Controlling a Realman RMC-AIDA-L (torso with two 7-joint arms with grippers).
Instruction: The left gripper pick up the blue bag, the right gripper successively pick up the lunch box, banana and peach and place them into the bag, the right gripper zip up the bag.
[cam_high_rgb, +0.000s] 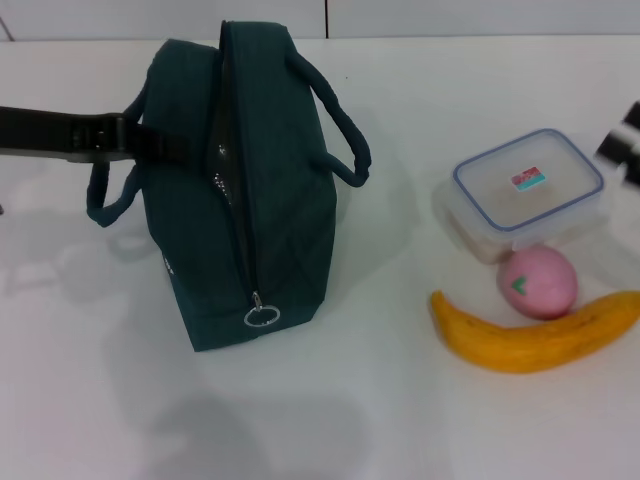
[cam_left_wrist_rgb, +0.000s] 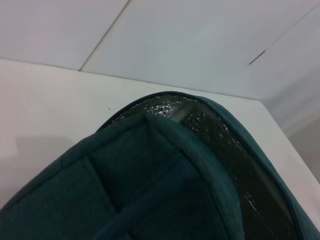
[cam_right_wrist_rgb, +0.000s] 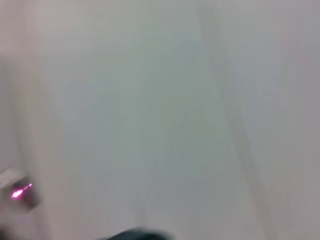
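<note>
**Soft bag held at its left side, food waiting to the right**

The table (cam_high_rgb: 330, 430) is white and carries everything. The blue bag (cam_high_rgb: 270, 230) stands upright left of centre, zip slot facing up and partly open, its ring pull (cam_high_rgb: 262, 316) at the near end. It looks like padded fabric with a foil lining: light, floppy, likely to sag unless held taut by a handle or the rim.

The left gripper (cam_high_rgb: 125, 137) reaches in from the left edge and meets the bag's left side by the strap; whether its fingers are closed on the fabric cannot be told. Its wrist view shows the bag's top and the lining.

The banana (cam_high_rgb: 535, 335) lies along the near right, curved, firm enough to pinch at mid-length but easily bruised. The lunch box (cam_high_rgb: 528, 190) sits behind it, a rigid clear tub with a blue-rimmed lid, probably smooth and slippery; gripping across the short sides seems safest. The peach (cam_high_rgb: 538, 283) rests between them, touching both, round and liable to roll.

The right gripper (cam_high_rgb: 625, 140) shows at the right edge just beyond the box; its fingers cannot be made out.
</note>
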